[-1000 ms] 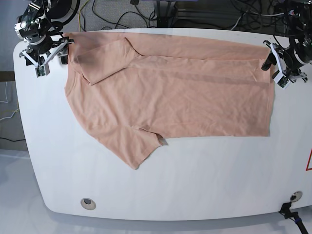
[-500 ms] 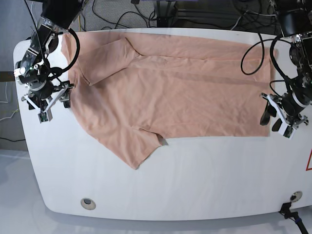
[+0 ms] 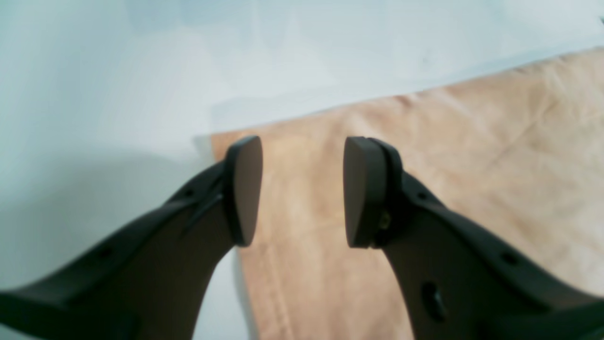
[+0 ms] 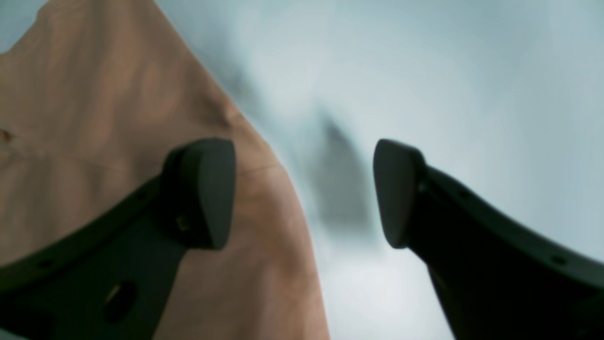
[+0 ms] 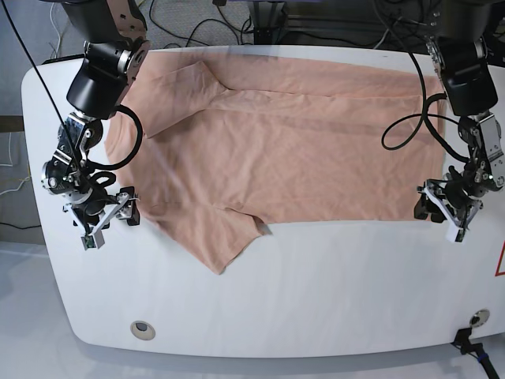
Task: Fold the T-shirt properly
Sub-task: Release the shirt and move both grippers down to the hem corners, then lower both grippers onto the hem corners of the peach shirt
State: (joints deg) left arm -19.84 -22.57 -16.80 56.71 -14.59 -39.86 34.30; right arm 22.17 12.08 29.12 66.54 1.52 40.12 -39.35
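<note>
Peach T-shirt (image 5: pixel 284 150) is lying flat across the table's far half, plain side showing, far long edge and far sleeve folded inward, near sleeve sticking out toward the front, lightly wrinkled.

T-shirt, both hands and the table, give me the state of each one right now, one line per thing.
T-shirt: lying flat on the table, far side folded inward, one sleeve sticking out toward the near edge, not held.
Left hand: open, empty, poised over the shirt's near hem corner.
Right hand: open, empty, straddling the shirt's edge near the shoulder.
Table: white, carrying the shirt.
</note>
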